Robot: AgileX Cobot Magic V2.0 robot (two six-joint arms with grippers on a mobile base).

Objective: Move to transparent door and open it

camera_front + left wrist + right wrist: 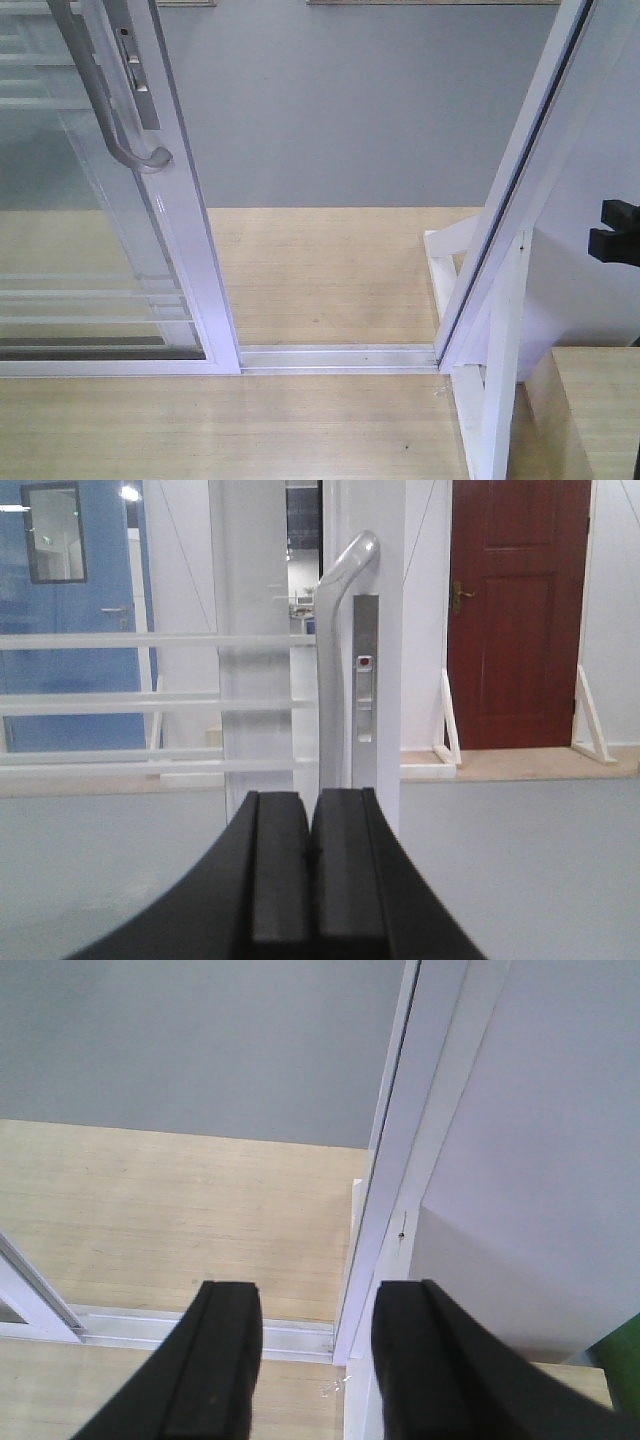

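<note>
The transparent door (90, 250) stands at the left of the front view, a clear glass panel in a white frame with thin white rails. Its curved silver handle (130, 130) and lock plate (140, 80) sit on the frame's right edge. A wide gap lies between that edge and the white jamb (520, 190). In the left wrist view my left gripper (310, 825) is shut and empty. The handle (335, 650) and lock plate (366, 670) stand straight ahead, beyond its tips. My right gripper (315, 1335) is open and empty above the floor track (285, 1333), beside the jamb (395, 1190).
A floor track (340, 357) runs across the wooden threshold, with grey floor (350, 110) beyond. A white brace (495, 380) stands at the jamb's foot. A black gripper part (615, 232) shows at the right edge. A red door (515, 610) and a blue door (70, 610) stand far behind.
</note>
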